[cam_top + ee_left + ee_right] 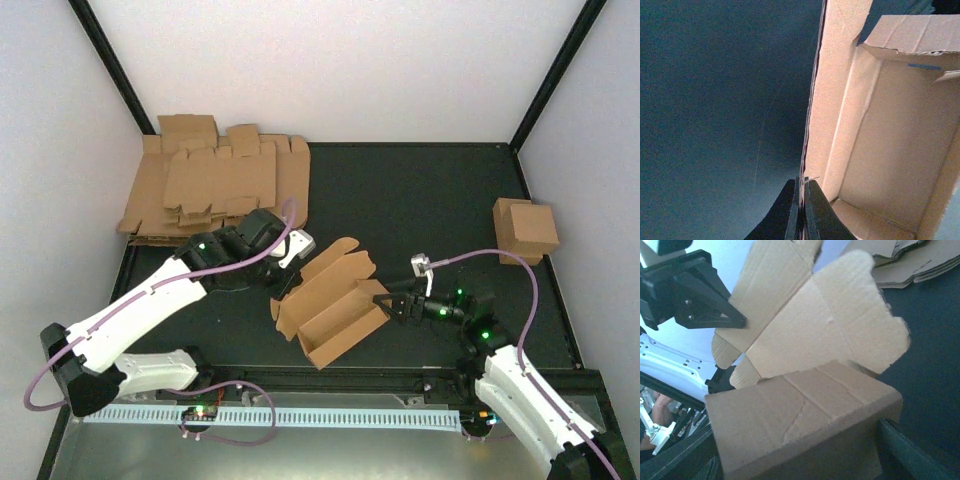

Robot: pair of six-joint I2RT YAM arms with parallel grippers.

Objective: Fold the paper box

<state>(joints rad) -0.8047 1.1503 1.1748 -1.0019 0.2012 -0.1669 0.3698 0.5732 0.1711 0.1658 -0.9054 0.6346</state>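
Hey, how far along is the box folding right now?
Done: the paper box stands as an open tray with its walls raised. In hand: the left gripper is shut on one cardboard edge of it, and the right gripper sits at its right end with jaws spread. Left: the lid panel and its flaps stand open, with nothing tucked or closed yet.
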